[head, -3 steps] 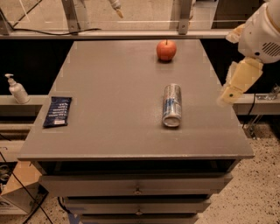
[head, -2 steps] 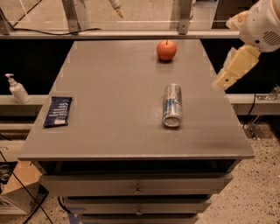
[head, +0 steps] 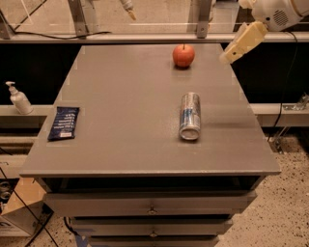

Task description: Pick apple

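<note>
A grey table (head: 125, 106) with drawers beneath fills most of the view. At the top right, the robot's white arm (head: 277, 12) is seen above the table's far right edge. The gripper (head: 231, 53) is held in the air there, angled down and leftward; it is fully open. A silver can (head: 189, 116) is laid on its side right of the table's centre. A dark blue packet (head: 63, 123) lies flat near the left edge. The apple (head: 183, 55) is set upright near the far edge, left of the gripper and apart from it.

The step in hand is judged to be the approach; the apple is not yet grasped. Next, the gripper needs to be carried leftward, lowered over the apple and closed around its sides. A centred grip is called for, lest the round fruit be rolled away.
</note>
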`<action>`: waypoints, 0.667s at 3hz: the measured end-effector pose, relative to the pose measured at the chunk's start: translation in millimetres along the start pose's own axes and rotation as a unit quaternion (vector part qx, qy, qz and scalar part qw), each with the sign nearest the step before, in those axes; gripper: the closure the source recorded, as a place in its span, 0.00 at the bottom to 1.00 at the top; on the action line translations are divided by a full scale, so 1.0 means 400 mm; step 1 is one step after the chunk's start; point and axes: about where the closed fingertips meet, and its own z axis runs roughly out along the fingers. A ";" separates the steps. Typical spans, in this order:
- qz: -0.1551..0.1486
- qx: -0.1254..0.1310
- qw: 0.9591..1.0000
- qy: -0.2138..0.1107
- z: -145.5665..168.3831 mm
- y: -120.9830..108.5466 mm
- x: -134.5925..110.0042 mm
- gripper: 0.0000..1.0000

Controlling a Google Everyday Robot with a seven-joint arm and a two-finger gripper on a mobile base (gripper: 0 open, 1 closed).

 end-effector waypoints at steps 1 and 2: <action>0.002 -0.002 1.000 0.004 0.009 0.003 0.003 0.00; 0.024 0.014 1.000 -0.006 0.053 -0.012 0.002 0.00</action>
